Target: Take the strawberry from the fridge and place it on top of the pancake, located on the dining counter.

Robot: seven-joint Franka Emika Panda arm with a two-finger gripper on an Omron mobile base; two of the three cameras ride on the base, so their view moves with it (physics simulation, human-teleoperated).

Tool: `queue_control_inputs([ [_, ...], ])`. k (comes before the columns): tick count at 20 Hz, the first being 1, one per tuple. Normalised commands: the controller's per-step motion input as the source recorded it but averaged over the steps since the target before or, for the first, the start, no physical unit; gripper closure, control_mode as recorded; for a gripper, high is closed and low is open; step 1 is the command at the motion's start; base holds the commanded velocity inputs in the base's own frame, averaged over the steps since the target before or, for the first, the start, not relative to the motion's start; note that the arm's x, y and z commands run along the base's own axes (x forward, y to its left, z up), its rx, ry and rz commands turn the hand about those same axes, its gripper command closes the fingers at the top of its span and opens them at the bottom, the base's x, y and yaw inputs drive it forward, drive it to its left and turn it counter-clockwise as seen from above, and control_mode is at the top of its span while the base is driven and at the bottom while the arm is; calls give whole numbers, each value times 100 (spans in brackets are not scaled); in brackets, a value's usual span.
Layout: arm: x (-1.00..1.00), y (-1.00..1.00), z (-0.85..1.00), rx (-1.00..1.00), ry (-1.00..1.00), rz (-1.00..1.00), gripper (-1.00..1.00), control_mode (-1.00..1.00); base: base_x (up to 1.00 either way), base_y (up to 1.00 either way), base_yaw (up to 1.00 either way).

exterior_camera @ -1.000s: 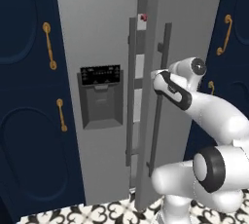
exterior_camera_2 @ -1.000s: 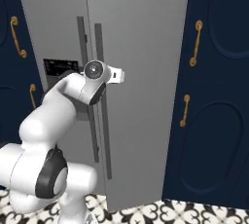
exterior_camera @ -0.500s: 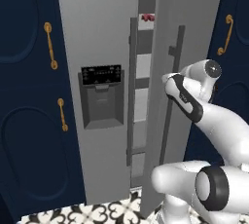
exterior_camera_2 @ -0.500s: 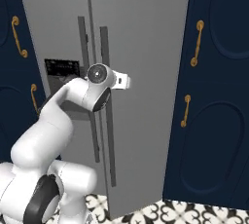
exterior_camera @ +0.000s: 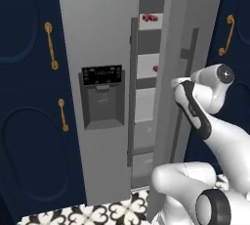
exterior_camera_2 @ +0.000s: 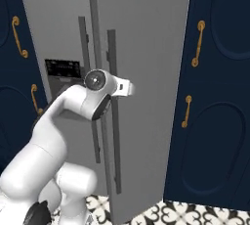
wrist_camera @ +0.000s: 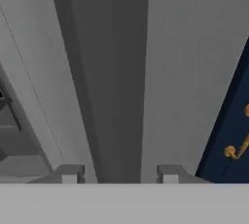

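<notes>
The fridge (exterior_camera: 97,33) stands with its right door (exterior_camera_2: 146,72) swung partly open. In the gap, a tiny bright-red strawberry (exterior_camera: 155,68) lies on a middle shelf. My gripper (wrist_camera: 119,174) straddles the right door's long vertical handle (wrist_camera: 114,96). A small gap shows on each side between the fingertips (wrist_camera: 69,173) and the bar, so the gripper is open around it. From the right base view the hand (exterior_camera_2: 123,88) sits against that handle (exterior_camera_2: 113,136) at mid height. The pancake and the dining counter are out of view.
Darker red blocky items (exterior_camera: 149,17) lie on the top shelf. The dispenser (exterior_camera: 102,97) is in the left door. Navy cabinets with gold handles (exterior_camera: 51,45) (exterior_camera_2: 197,43) flank the fridge on both sides. The floor below has patterned tiles (exterior_camera_2: 180,212).
The right fridge door has swung further open, widening the gap and baring the shelves. My hand has moved back and right with the handle, and the fingers have loosened.
</notes>
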Motion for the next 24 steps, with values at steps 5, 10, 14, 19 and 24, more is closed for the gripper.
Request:
queue_control_inputs([
  [5,-82,0,39,-5,-12,0,-100,-100,0,0,0],
  [10,-69,7,74,-14,-10,0,-100,-100,0,0,0],
  [14,-52,29,53,-20,0,-2,-100,-100,0,0,0],
  [19,-29,70,37,-28,9,-8,-100,-100,0,0,0],
  [24,1,96,1,-38,24,-9,-100,-100,0,0,0],
])
